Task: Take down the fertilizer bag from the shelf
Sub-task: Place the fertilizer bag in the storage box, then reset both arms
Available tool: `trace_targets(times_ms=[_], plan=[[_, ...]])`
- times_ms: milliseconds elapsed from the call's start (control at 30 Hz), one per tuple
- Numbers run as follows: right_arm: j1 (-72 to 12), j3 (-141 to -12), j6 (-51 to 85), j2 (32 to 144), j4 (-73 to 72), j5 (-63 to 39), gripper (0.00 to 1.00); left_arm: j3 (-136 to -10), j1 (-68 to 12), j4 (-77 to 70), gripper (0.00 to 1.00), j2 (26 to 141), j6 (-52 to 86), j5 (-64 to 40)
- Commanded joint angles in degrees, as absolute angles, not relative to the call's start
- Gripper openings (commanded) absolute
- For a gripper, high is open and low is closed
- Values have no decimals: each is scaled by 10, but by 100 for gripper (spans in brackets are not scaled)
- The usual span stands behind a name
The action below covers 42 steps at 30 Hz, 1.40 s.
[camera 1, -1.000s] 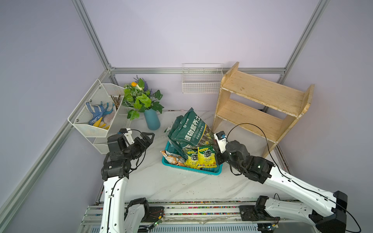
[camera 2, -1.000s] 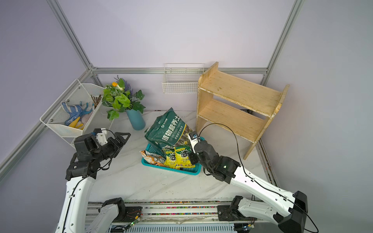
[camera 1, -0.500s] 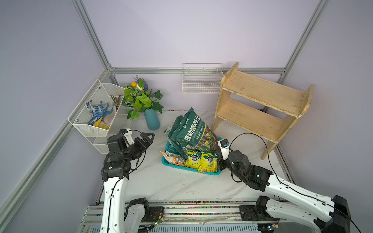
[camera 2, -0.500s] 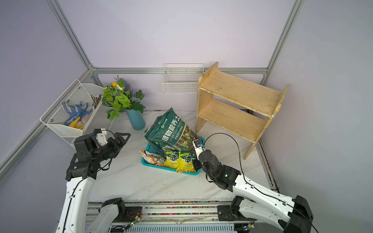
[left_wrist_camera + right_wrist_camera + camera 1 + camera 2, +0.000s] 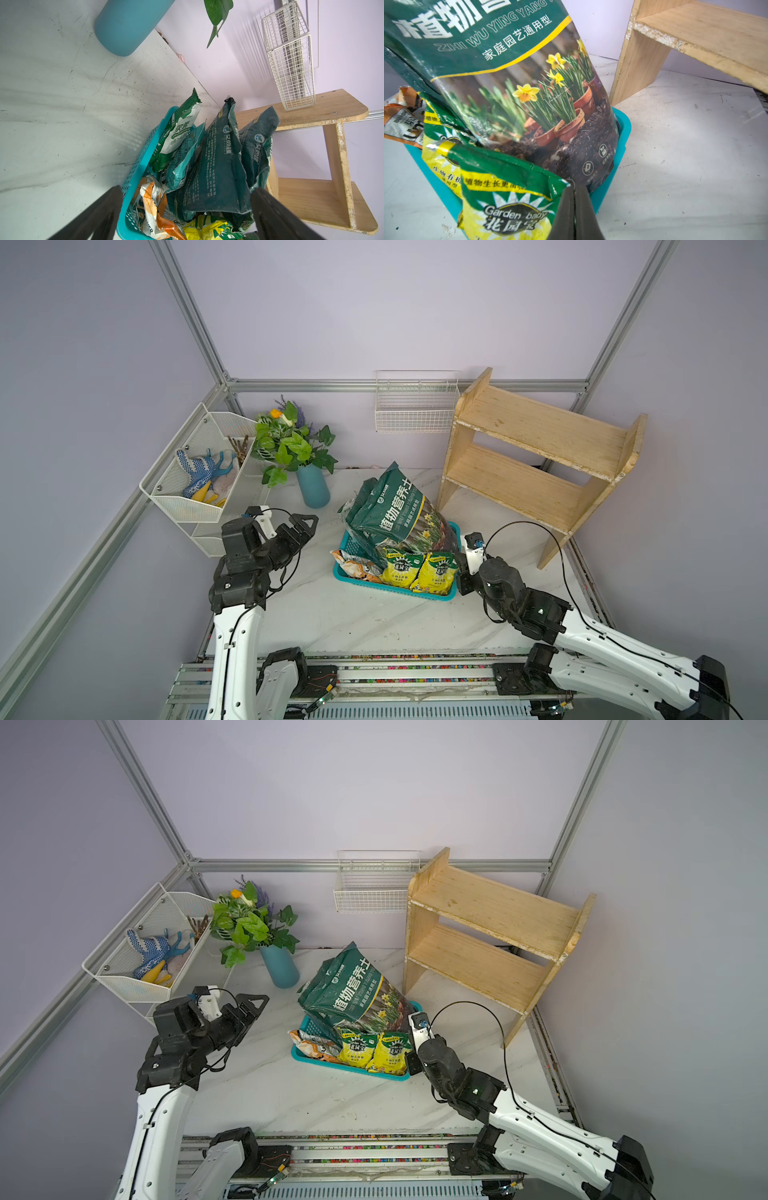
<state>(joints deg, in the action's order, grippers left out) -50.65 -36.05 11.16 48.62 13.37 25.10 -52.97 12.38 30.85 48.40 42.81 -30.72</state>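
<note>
A white marble-patterned table (image 5: 353, 622) inside lilac walls, seen from above. At far left a white wire corner basket (image 5: 199, 512) on the wall holds blue dotted gloves (image 5: 195, 468). Beside it a leafy plant (image 5: 291, 443) stands in a blue vase (image 5: 312, 489). In front of these, the left gripper (image 5: 305, 526) hangs above the table, pointing towards the middle; its black fingers (image 5: 268, 209) are spread wide with nothing between them.

In the middle a teal basket (image 5: 374, 581) sits on the table, crammed with bags. The fertilizer bag (image 5: 395, 514), large and dark green with white Chinese lettering and daffodils, stands in the basket, leaning back. Two yellow bags (image 5: 436, 572) stand in front of it and an orange-and-white bag (image 5: 353, 568) lies to their left.

On the back wall hangs a small white wire basket (image 5: 415, 414). The right gripper (image 5: 574, 189) sits low at the teal basket's right front corner, fingers pressed together, tips at the edge of a yellow bag; its top corner is pinched between them.

At right the pale wooden shelf (image 5: 540, 435), two tiers, stands near the basket
</note>
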Motion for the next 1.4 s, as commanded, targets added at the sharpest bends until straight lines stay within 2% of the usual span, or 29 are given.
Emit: trace_targets(times_ms=[0, 100, 233, 367, 500, 600, 633, 733, 767, 800, 900, 967, 1100, 1167, 1267, 1300, 1367], plan=[[-513, -361, 92, 473, 87, 205, 0, -501, 127, 302, 100, 476, 428, -293], [-528, -367, 76, 503, 66, 157, 0, -501, 127, 313, 100, 457, 423, -252], [-537, -369, 76, 575, 47, 138, 0, -483, 128, 323, 100, 404, 410, -144], [-541, -380, 89, 627, 67, 155, 0, -447, 133, 308, 100, 349, 411, -94], [-541, -366, 100, 608, 69, 152, 0, -402, 140, 280, 100, 312, 412, -68], [-541, -352, 124, 551, 81, 211, 0, -361, 151, 241, 100, 312, 433, -58], [-541, -348, 131, 525, 87, 236, 5, -348, 156, 234, 100, 316, 446, -53], [-541, -312, 135, 444, 60, 293, 52, -301, 160, 219, 100, 322, 484, 8], [-541, -301, 142, 421, 58, 316, 93, -290, 164, 217, 100, 323, 484, 18], [-540, -290, 141, 399, 52, 345, 99, -282, 168, 208, 100, 326, 477, 16], [-540, -267, 146, 367, 41, 475, 99, -271, 170, 197, 100, 348, 448, 44], [-541, -241, 102, 364, -3, 519, 100, -254, 176, 172, 100, 368, 438, 63], [-520, -200, 15, 437, -121, 594, 100, -177, 179, -11, 100, 412, 364, 59], [-478, -204, 10, 495, -153, 589, 100, -146, 179, -110, 100, 436, 314, 63], [-363, -219, 55, 579, -175, 514, 100, -130, 174, -196, 100, 488, 280, 101], [-328, -243, 86, 602, -143, 490, 99, -114, 161, -248, 100, 514, 257, 119], [-284, -260, 95, 640, -175, 468, 98, -93, 138, -358, 100, 577, 192, 138]])
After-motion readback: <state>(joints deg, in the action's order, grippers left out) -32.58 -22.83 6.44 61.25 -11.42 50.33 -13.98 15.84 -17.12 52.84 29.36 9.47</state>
